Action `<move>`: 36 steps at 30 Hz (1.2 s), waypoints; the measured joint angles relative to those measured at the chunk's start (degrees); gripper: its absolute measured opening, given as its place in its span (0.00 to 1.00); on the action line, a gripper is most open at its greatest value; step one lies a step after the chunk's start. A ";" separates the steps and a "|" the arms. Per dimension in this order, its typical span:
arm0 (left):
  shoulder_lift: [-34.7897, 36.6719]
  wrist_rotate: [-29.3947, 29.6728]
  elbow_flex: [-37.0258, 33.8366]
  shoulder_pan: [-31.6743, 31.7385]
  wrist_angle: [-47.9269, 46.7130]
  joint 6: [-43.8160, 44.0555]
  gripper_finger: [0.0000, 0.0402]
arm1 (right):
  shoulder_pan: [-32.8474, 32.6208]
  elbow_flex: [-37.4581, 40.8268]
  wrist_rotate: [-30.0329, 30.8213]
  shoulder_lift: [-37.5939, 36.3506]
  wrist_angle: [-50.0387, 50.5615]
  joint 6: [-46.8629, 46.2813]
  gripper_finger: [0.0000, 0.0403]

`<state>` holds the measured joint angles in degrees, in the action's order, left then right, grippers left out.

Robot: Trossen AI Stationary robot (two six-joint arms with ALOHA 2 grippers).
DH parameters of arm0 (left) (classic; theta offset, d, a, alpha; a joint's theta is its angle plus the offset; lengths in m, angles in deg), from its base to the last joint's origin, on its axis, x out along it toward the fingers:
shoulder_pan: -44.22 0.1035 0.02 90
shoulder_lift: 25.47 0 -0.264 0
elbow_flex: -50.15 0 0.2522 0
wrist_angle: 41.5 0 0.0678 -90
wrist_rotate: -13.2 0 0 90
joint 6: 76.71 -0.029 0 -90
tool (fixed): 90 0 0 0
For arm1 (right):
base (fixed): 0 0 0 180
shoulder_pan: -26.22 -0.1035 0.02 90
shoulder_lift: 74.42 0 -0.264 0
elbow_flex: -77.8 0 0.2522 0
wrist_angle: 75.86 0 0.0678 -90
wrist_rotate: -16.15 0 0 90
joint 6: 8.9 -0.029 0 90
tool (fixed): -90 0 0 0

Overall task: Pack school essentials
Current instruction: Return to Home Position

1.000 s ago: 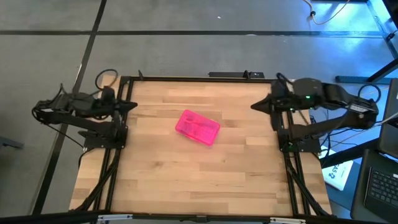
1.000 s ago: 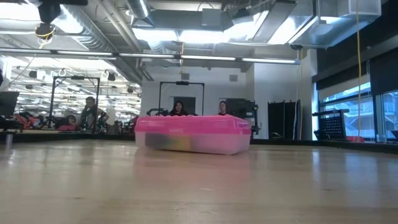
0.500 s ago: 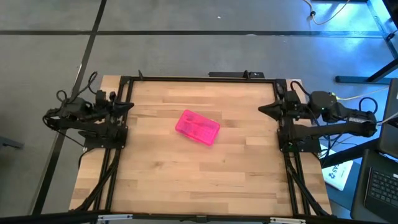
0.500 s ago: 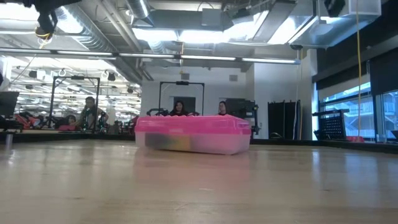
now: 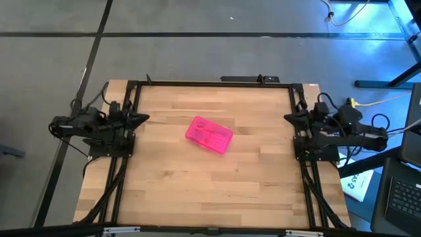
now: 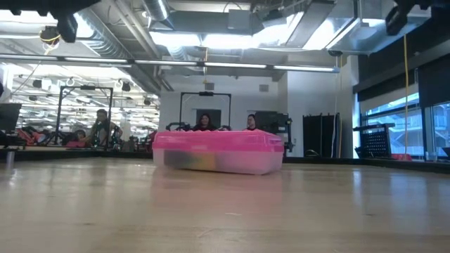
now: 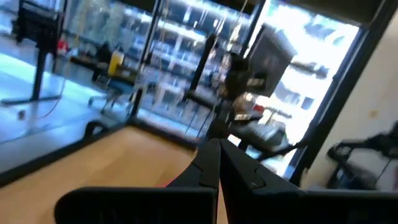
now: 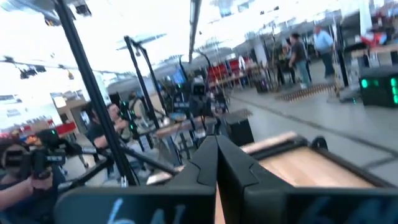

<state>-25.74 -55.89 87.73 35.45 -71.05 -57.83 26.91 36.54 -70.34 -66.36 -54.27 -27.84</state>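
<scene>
A bright pink box (image 5: 209, 134) with a clear lower half lies closed near the middle of the wooden table; the low view shows the box (image 6: 218, 151) resting on its clear base, with blurred yellowish things inside. No loose school essentials show on the table. My left gripper (image 5: 146, 118) is shut at the table's left edge, pointing level toward the box, well clear of it. In its wrist view the left gripper (image 7: 217, 152) has its fingers together. My right gripper (image 5: 287, 117) is shut at the right edge, its fingers (image 8: 216, 149) together too.
The black frame rails (image 5: 210, 83) run around the tabletop. Bare wood (image 5: 210, 191) lies all around the box. People (image 6: 204, 121) sit and stand in the room beyond the far edge. A laptop (image 5: 401, 197) stands off the table's right side.
Both arms have folded back and sunk toward their bases. My right gripper drew back toward the table's right edge and tipped up to about level; my left gripper sank and tipped up likewise at the left edge. Both stayed shut. The pink box has not moved.
</scene>
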 joint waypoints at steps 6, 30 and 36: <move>0.03 -3.24 -3.76 -0.01 6.04 -2.49 0.00 | 0.00 2.93 -0.03 -8.14 -0.29 1.74 0.00; -0.15 -4.73 -23.37 0.00 24.03 -5.98 0.00 | 0.05 27.17 -3.08 -7.56 -17.76 11.03 0.00; -0.17 -4.71 -23.37 0.00 23.95 -10.31 0.01 | 0.28 27.01 -0.65 -7.37 -16.25 16.67 0.00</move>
<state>-25.91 -60.59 64.36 35.45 -47.11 -68.14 27.19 63.54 -71.00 -73.73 -70.52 -11.17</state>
